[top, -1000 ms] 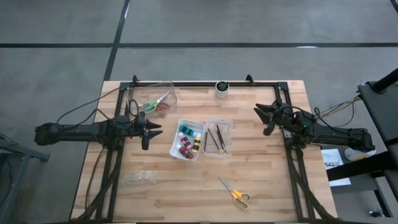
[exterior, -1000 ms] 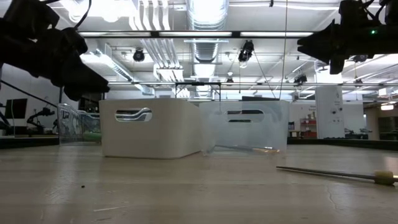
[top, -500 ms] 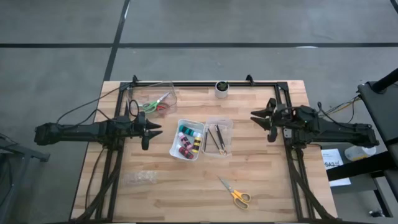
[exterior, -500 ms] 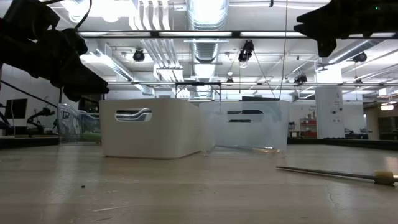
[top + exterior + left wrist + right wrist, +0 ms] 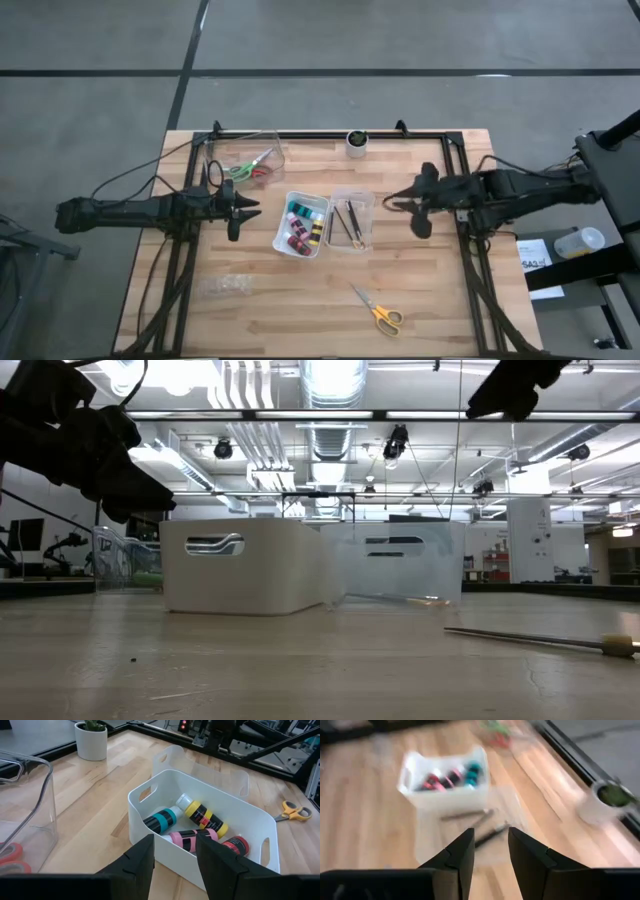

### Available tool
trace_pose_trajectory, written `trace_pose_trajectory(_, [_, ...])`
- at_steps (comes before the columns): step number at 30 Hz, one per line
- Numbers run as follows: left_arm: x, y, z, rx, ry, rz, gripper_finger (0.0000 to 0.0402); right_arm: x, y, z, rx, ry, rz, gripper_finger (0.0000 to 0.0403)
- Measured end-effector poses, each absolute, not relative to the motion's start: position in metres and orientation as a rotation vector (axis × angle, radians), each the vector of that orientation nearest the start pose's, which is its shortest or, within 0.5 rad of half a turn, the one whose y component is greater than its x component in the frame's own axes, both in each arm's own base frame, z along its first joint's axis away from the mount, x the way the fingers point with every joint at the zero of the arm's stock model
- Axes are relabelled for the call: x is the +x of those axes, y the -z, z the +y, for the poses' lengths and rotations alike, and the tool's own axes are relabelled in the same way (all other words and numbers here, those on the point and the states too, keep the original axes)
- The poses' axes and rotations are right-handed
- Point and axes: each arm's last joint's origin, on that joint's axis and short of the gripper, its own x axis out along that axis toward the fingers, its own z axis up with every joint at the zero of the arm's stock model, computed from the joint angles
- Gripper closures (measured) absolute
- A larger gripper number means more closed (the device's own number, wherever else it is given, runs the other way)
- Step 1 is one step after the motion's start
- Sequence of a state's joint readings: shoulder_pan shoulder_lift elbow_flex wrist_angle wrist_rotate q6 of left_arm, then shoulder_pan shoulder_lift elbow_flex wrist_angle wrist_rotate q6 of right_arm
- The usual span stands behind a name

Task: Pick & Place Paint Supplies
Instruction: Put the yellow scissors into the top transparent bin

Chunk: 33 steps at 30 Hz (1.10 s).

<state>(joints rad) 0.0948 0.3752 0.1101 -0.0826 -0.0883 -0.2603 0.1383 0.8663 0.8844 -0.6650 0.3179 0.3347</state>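
Note:
Teal, yellow-and-black, pink and red paint bottles (image 5: 192,822) lie in a white bin (image 5: 302,224) at the table's middle. Thin dark brushes (image 5: 349,222) lie in a clear bin (image 5: 352,200) right of it. Yellow-handled scissors (image 5: 378,311) lie flat on the table near the front; their blades also show in the low view (image 5: 540,639). Red- and green-handled scissors (image 5: 252,168) lie in a clear bin at the far left. My left gripper (image 5: 245,213) is open and empty left of the white bin. My right gripper (image 5: 408,210) is open and empty, raised right of the brush bin.
A small white cup with a plant (image 5: 356,141) stands at the far edge. Crumpled clear plastic (image 5: 222,288) lies near the front left. A black frame (image 5: 330,133) runs along the far edge and down both sides of the table.
My right gripper has moved toward the table's left edge, toward the brush bin, and has risen; it stays open. The left arm has kept still.

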Motion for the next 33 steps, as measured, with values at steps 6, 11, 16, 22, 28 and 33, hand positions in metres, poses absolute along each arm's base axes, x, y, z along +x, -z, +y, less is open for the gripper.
trace_pose_trajectory(6, [0.117,-0.161,0.014,-0.258,-0.225,0.323,0.0251,0.203,-0.323,0.054,0.238,0.321,0.791,0.0285])
trace_pose_trajectory(11, [0.117,-0.161,0.014,-0.258,-0.226,0.323,0.0251,0.228,-0.33,0.109,0.175,0.284,1.002,0.0285])
trace_pose_trajectory(16, [0.117,-0.161,0.014,-0.258,-0.226,0.323,0.0251,0.234,-0.32,0.157,0.143,0.416,1.248,0.0285])
trace_pose_trajectory(22, [0.117,-0.161,0.014,-0.258,-0.225,0.323,0.0251,0.246,-0.302,0.198,0.186,0.511,1.313,0.0285])
trace_pose_trajectory(28, [0.117,-0.161,0.014,-0.258,-0.226,0.323,0.0251,0.262,-0.296,0.22,0.313,0.471,1.319,0.0285])
trace_pose_trajectory(33, [0.117,-0.161,0.014,-0.258,-0.226,0.323,0.0251,0.272,-0.283,0.231,0.385,0.467,1.378,0.0285])
